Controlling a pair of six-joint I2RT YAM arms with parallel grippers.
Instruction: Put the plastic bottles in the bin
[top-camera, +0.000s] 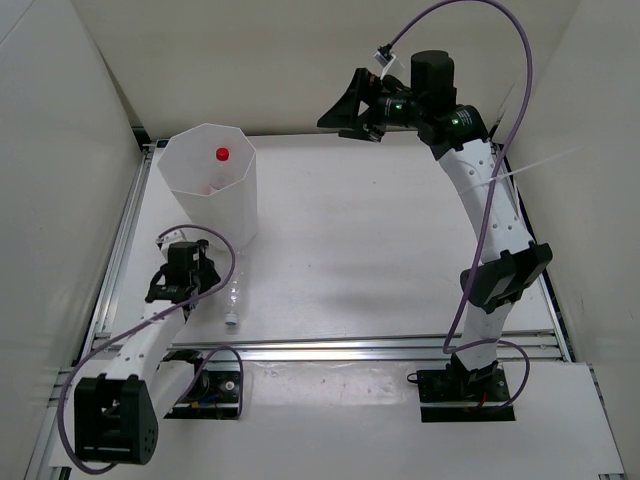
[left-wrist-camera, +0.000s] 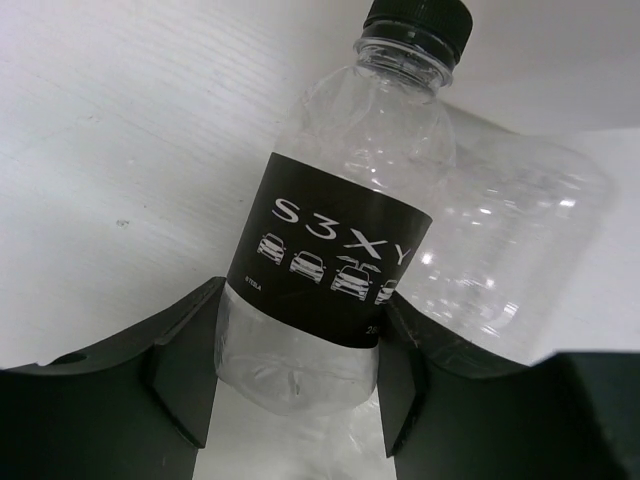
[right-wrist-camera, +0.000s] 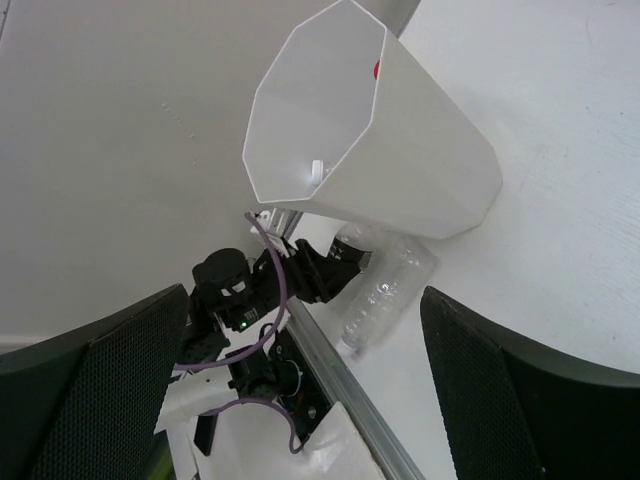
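Note:
My left gripper is shut on the black-capped, dark-labelled bottle, low over the table just in front of the bin. In the top view this gripper sits beside the unlabelled clear bottle, which lies on the table and also shows in the left wrist view. A red cap shows inside the bin. The right wrist view shows the bin with a white cap inside. My right gripper is open and empty, raised at the far back.
White walls close in the left, back and right sides. An aluminium rail runs along the table's near edge. A purple cable loops above the right arm.

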